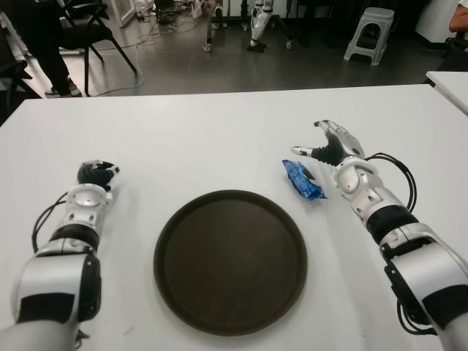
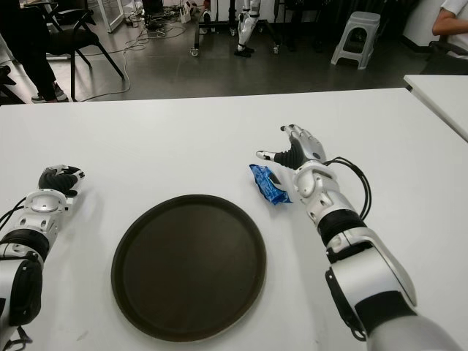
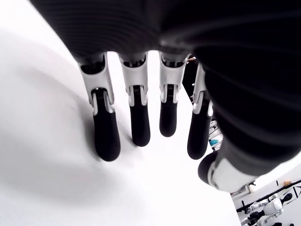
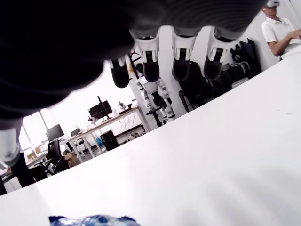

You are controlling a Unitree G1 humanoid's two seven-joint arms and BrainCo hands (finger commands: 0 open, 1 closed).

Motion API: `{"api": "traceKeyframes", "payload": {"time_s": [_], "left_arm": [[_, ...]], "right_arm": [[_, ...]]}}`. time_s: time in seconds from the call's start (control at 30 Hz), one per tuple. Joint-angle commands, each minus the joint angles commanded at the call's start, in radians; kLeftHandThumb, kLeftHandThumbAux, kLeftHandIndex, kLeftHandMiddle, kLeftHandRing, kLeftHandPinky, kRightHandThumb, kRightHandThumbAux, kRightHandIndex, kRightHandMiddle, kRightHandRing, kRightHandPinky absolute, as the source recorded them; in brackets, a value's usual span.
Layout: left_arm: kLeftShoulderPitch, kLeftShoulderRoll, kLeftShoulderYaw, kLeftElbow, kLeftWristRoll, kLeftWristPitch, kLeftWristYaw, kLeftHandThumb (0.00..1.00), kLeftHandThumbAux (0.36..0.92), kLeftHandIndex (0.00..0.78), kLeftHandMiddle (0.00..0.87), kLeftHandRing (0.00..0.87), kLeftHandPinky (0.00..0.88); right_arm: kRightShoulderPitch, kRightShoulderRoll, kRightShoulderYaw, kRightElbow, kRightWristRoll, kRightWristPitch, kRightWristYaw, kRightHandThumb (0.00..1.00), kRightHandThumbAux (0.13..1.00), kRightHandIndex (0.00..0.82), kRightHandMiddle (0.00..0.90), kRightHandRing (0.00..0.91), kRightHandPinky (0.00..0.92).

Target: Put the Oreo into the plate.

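A blue Oreo packet [image 1: 303,180] lies on the white table [image 1: 219,131], just off the upper right rim of the round dark plate [image 1: 229,259]. My right hand [image 1: 325,145] hovers just right of the packet and slightly beyond it, fingers spread, thumb pointing left, holding nothing. The packet's edge [image 4: 91,220] shows below the fingers [image 4: 150,68] in the right wrist view. My left hand [image 1: 96,174] shows at the table's left, beside the plate, fingers [image 3: 106,136] relaxed and holding nothing. The plate holds nothing.
Beyond the table's far edge are a black chair [image 1: 88,22], a white stool [image 1: 371,33], robot legs [image 1: 259,22] and cables on a grey floor. Another white table [image 1: 453,80] stands at the far right, with a seated person [image 2: 450,25] behind it.
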Motion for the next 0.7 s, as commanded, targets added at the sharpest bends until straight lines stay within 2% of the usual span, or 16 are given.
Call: {"api": "traceKeyframes", "payload": {"time_s": [0.7], "left_arm": [[-0.002,-0.003,0.005,0.0,-0.003,-0.001,-0.001,0.692,0.712,0.415,0.209,0.161,0.07]], "right_arm": [[0.054,-0.005,0.052,-0.118,-0.047,0.05,0.03,0.032,0.391,0.0,0.0,0.0,0.0]]}}
